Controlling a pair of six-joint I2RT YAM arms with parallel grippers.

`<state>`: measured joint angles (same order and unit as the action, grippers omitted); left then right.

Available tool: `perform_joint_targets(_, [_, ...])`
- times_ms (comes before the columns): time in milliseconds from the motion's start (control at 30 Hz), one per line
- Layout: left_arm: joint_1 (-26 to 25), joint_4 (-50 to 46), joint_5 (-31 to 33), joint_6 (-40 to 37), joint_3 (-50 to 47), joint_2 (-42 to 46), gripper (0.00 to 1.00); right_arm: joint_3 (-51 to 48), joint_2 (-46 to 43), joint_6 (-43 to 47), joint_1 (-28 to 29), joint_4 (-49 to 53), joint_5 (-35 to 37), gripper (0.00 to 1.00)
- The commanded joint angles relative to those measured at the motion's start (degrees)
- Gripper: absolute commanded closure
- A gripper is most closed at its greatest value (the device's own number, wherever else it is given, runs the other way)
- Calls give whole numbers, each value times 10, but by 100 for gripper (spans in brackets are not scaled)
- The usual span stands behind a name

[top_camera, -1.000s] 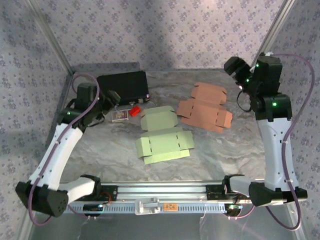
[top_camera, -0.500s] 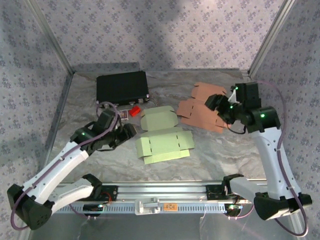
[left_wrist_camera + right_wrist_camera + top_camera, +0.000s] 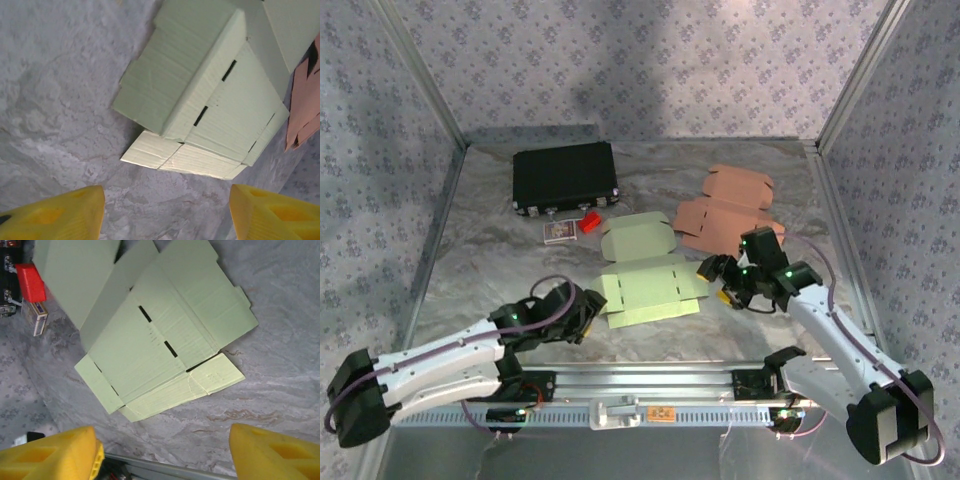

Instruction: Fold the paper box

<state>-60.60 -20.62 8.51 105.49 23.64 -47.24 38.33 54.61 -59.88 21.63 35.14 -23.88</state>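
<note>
Change since one second ago: both arms have come down from the far corners to the near half of the table (image 3: 490, 265).

Item: green paper box (image 3: 645, 285), an unfolded flat blank at table centre, its panels running roughly 12 to 6 o'clock.

Left end effector (image 3: 584, 306): open, nothing between the fingers (image 3: 50, 217). The box (image 3: 200, 100) lies at its 2 o'clock, just beside.

Right end effector (image 3: 718, 272): open, empty. The box (image 3: 160, 340) lies at its 9 o'clock, just beside the side flap.

Judgement: the box lies between the two, about equally near each, so a two-sided fold suits.

Also present: orange blank (image 3: 730, 215), at 1 o'clock of the box.
</note>
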Motion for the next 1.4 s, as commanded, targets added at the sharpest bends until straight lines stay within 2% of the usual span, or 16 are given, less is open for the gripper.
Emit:
perform_joint_targets(0, [-48,106,121,177,-27,-16,34,-30,-16,-38,-3,-84,-38,27])
perform_joint_targets(100, [-73,182,170,215,-45,-65,34,-50,-22,-39,-6,-93,-49,26])
perform_joint_targets(267, [-83,290,193,243,-54,-153,37,-75,-27,-44,-21,-106,-73,25])
perform_joint_targets(400, [-91,308,219,260,-59,-180,44,-82,-25,-43,-32,-115,-86,25])
perform_joint_targets(533, [-91,318,241,275,-67,-193,55,-82,-23,-42,-34,-116,-93,25])
perform_joint_targets(667, [-91,328,236,283,-68,-209,63,-84,-21,-41,-36,-115,-96,25])
perform_joint_targets(800, [-91,335,231,293,-69,-224,64,-84,-21,-42,-36,-116,-96,25])
perform_joint_targets(1000, [-91,365,271,310,-82,-246,68,-85,-20,-45,-36,-118,-94,25])
perform_joint_targets(1233, [-77,432,286,294,-88,-288,80,-86,-17,-49,-35,-122,-93,25])
perform_joint_targets(1367, [-55,496,269,252,-82,-316,93,-89,-18,-55,-31,-124,-92,25])
